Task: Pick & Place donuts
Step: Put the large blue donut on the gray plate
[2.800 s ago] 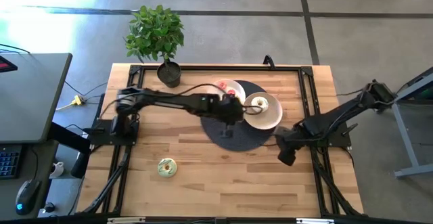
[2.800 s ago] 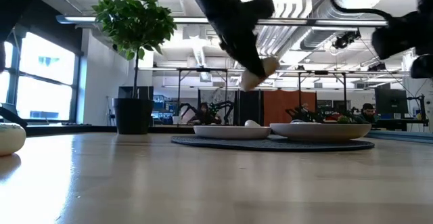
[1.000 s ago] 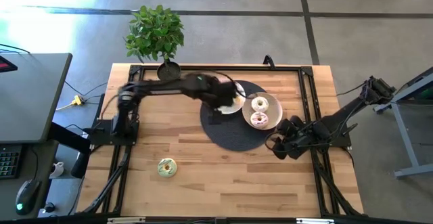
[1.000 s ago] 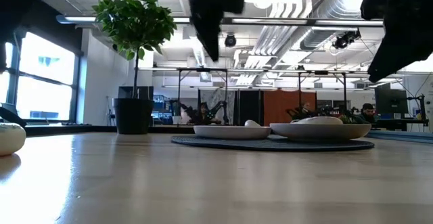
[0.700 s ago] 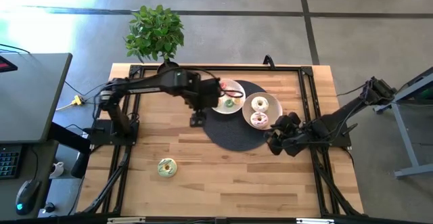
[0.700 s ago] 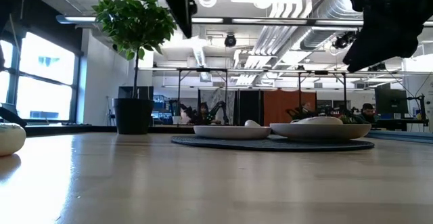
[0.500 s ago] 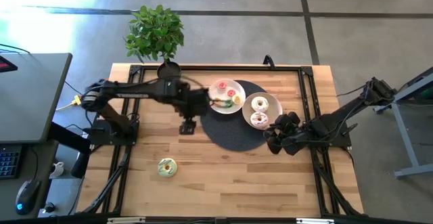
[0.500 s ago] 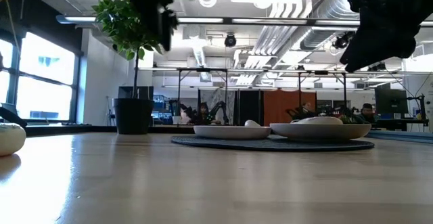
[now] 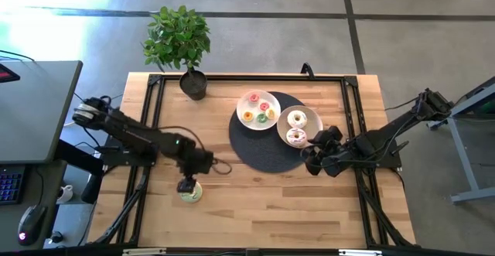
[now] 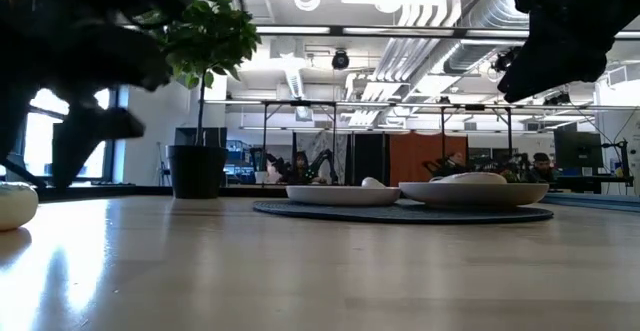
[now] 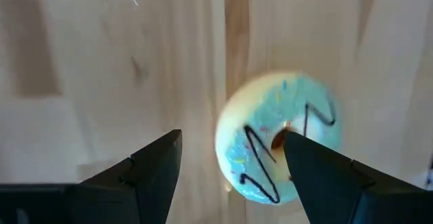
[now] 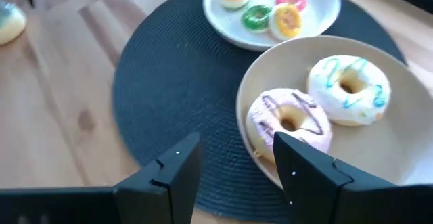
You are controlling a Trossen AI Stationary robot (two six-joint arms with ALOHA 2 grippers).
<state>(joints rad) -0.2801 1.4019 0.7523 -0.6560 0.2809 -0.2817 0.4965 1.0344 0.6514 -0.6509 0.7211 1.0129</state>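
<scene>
Loose donut: the pale donut (image 9: 190, 192) with light-blue frosting and dark squiggles lies flat on the bare table (image 9: 255, 202), near the front left, well apart from the mat (image 9: 247, 144).
Left gripper: the left gripper (image 9: 186, 185) hangs right over that donut, fingers spread, holding nothing; in its wrist view one finger (image 11: 325, 173) already overlaps the ring (image 11: 277, 146) while the other stands off to the side.
Step in hand: most likely the approach to pick this donut.
How to do it well: shift sideways so the ring sits midway between the fingers, come straight down until the tips reach the table, then close gently across the full width; the toy looks smooth and could squirt out of an off-centre pinch.
Plates: two white plates sit on the mat, the small plate (image 9: 241, 105) carrying five small donuts, the big plate (image 9: 312, 128) a pink donut (image 12: 289, 121) and a white donut (image 12: 348, 88).
Likely destination: the big plate, judging by size.
Right gripper: the right gripper (image 9: 309, 162) waits open at the mat's near-right edge, beside the big plate.
</scene>
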